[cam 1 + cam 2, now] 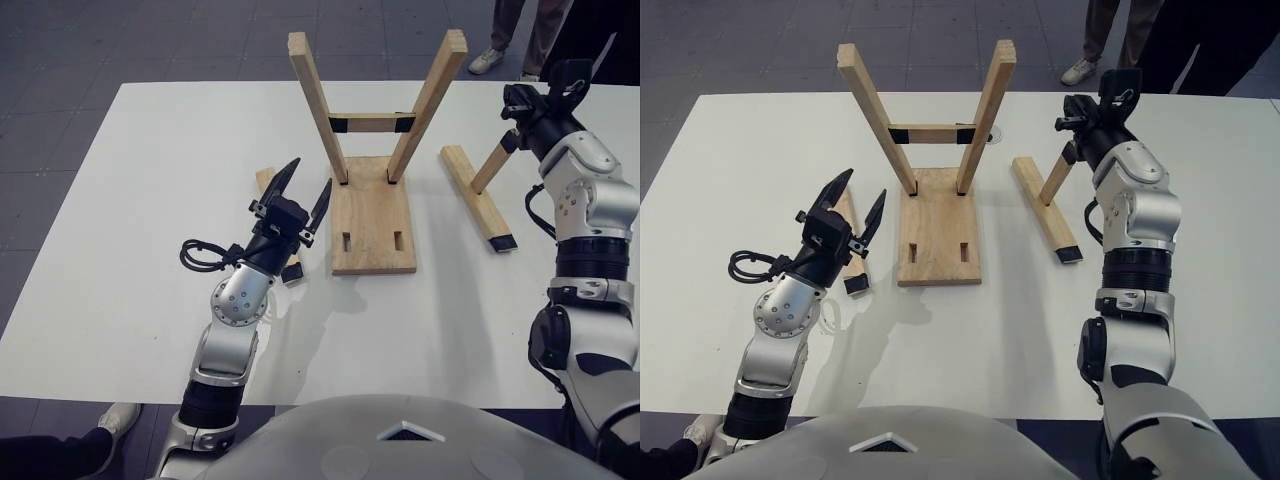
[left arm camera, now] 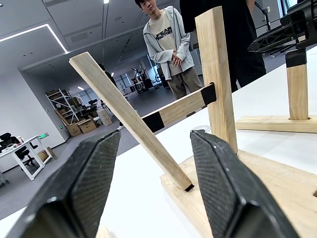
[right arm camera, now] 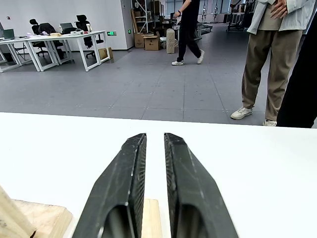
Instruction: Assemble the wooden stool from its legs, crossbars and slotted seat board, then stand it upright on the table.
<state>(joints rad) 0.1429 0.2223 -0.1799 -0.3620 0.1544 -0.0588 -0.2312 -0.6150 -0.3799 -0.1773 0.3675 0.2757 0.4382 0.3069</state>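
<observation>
The slotted seat board [image 1: 372,215] lies flat mid-table. Two legs [image 1: 318,110] [image 1: 428,105] stand tilted in its far slots, joined by a crossbar [image 1: 370,123]. My left gripper [image 1: 312,172] is open just left of the board, above a loose leg [image 1: 268,183] lying on the table. Its fingers [image 2: 84,183] frame the standing legs. At the far right, my right gripper [image 1: 512,120] is shut on nothing, just above the black-tipped top of a short crossbar [image 1: 490,165], which rises tilted from another leg [image 1: 478,200] lying flat. Wood [image 3: 151,215] shows below its nearly closed fingers.
The white table [image 1: 150,200] has wide bare areas to the left and along the near edge. A black cable loop [image 1: 200,255] hangs off my left forearm. The board's two near slots [image 1: 372,241] hold nothing.
</observation>
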